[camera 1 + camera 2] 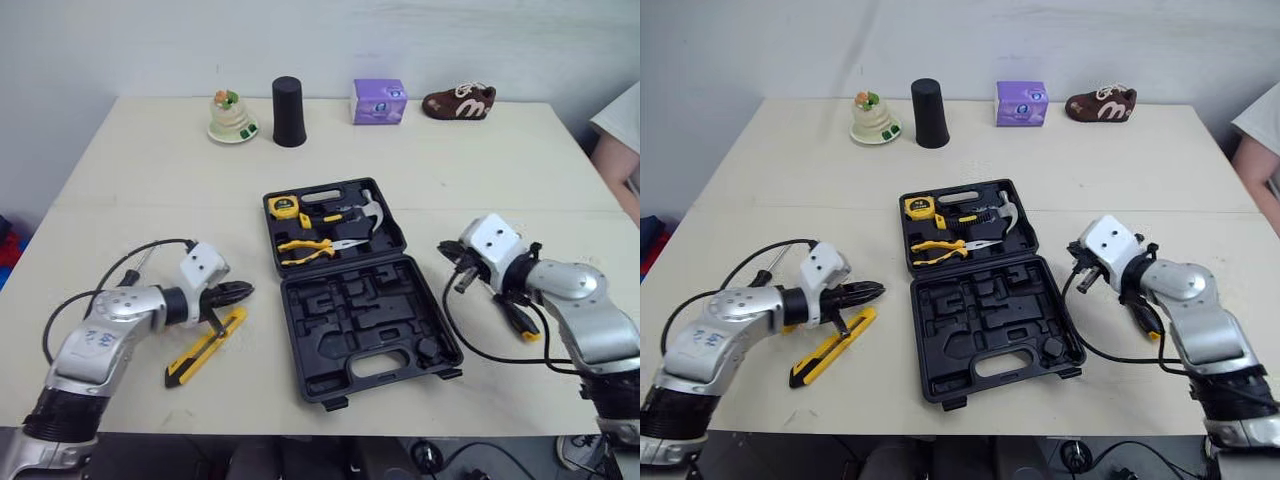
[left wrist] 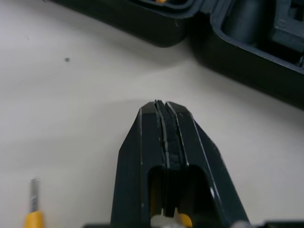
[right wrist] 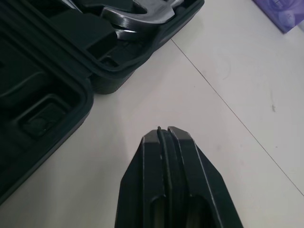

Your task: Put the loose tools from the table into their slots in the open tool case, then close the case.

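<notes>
Yellow-and-black plastic utility knife [image 1: 206, 347] is laid diagonally at lower left, just beside left gripper [image 1: 243, 290], fingers pressed together; right gripper [image 1: 461, 282], likewise closed, is well apart.

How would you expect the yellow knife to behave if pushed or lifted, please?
The knife looks flat-sided, so it should probably slide rather than roll. It is long and narrow, so a push near one end would likely spin it. Its body looks rigid, so it should lift without sagging.
</notes>
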`<action>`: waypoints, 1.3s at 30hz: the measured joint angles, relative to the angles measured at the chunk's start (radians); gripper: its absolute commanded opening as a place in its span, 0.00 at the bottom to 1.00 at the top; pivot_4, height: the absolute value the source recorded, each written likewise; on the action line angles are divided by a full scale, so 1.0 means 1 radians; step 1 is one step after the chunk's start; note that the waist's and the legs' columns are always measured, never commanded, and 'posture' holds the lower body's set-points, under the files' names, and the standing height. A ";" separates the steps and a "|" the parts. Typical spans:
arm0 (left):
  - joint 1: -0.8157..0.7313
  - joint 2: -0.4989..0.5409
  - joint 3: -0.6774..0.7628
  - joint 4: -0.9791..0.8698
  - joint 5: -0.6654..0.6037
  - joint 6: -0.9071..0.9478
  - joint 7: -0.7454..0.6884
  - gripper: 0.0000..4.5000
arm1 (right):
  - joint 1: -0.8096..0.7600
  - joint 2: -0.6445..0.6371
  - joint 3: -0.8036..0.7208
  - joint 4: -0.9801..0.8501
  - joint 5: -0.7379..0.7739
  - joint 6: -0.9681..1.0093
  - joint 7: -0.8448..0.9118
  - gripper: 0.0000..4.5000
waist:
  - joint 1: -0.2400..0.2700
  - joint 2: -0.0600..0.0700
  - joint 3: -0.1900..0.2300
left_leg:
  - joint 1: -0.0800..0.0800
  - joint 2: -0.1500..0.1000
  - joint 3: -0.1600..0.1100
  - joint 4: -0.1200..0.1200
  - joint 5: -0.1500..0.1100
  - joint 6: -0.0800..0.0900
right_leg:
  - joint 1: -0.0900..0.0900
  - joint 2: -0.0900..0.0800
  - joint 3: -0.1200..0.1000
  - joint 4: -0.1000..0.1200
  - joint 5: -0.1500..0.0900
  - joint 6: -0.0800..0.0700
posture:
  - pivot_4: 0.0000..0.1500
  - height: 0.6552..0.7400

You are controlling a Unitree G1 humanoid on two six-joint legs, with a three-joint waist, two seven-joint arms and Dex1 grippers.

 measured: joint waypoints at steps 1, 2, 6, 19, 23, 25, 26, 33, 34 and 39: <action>-0.009 -0.017 -0.011 -0.003 0.000 0.015 0.009 0.01 | -0.018 0.020 0.015 0.017 -0.012 0.005 -0.003 0.00 | 0.000 0.000 0.000 | 0.000 0.000 0.000 0.002 0.000 0.000 | -0.001 0.000 0.000 0.001 0.000 0.000 | 1.00 1.00; -0.019 -0.032 -0.021 -0.004 0.002 0.030 0.019 0.01 | -0.033 0.033 0.032 0.031 -0.019 0.011 -0.001 0.00 | 0.000 0.000 0.000 | 0.000 0.001 0.000 0.002 0.000 0.000 | -0.001 0.001 0.001 0.001 0.000 0.000 | 1.00 1.00; -0.061 -0.067 -0.051 -0.004 0.030 0.074 0.057 0.01 | -0.077 0.058 0.065 0.106 -0.045 0.009 0.024 0.00 | 0.000 0.000 0.000 | 0.001 -0.001 0.001 0.004 0.000 0.000 | 0.000 0.002 0.001 0.004 0.000 0.001 | 1.00 1.00; -0.133 -0.124 -0.102 0.034 0.091 0.117 0.089 0.01 | -0.132 0.103 0.056 0.252 -0.009 -0.103 0.182 0.00 | -0.001 0.000 0.000 | 0.002 -0.002 0.001 0.005 0.001 0.000 | 0.000 0.003 0.002 0.005 0.000 0.001 | 1.00 1.00; -0.168 -0.135 -0.106 0.083 0.111 0.108 0.086 0.01 | -0.135 0.122 0.044 0.304 -0.007 -0.167 0.195 0.00 | -0.001 0.000 0.000 | 0.002 -0.003 0.001 0.005 0.001 0.000 | 0.000 0.003 0.002 0.005 0.000 0.001 | 1.00 1.00; -0.184 -0.136 -0.108 0.113 0.124 0.085 0.079 0.01 | -0.133 0.124 0.037 0.323 -0.003 -0.200 0.217 0.00 | 0.000 0.000 0.000 | 0.002 -0.003 0.001 0.005 0.001 0.000 | 0.000 0.003 0.002 0.006 0.000 0.001 | 1.00 1.00; -0.189 -0.134 -0.109 0.129 0.133 0.064 0.069 0.01 | -0.130 0.124 0.034 0.326 0.000 -0.212 0.229 0.00 | 0.000 0.000 0.000 | 0.002 -0.003 0.001 0.005 0.001 0.000 | 0.000 0.003 0.002 0.006 0.000 0.001 | 1.00 1.00; -0.224 -0.123 -0.152 0.241 0.195 -0.126 -0.042 0.01 | 0.035 0.044 -0.014 0.158 0.051 -0.177 0.324 0.00 | 0.023 0.000 0.000 | 0.002 -0.001 0.001 0.003 0.001 -0.001 | 0.000 0.003 0.002 0.004 0.000 0.001 | 1.00 1.00; -0.226 -0.121 -0.153 0.249 0.200 -0.142 -0.055 0.01 | 0.060 0.032 -0.019 0.124 0.060 -0.164 0.334 0.00 | 0.024 0.000 0.000 | 0.002 -0.001 0.001 0.004 0.001 -0.001 | 0.000 0.003 0.002 0.004 0.000 0.001 | 1.00 1.00; -0.228 -0.128 -0.161 0.275 0.226 -0.202 -0.104 0.01 | 0.194 -0.006 -0.069 -0.057 0.102 -0.055 0.335 0.00 | 0.032 0.000 0.000 | 0.002 -0.001 0.002 0.005 0.000 0.000 | 0.000 0.003 0.003 0.004 0.000 0.001 | 1.00 1.00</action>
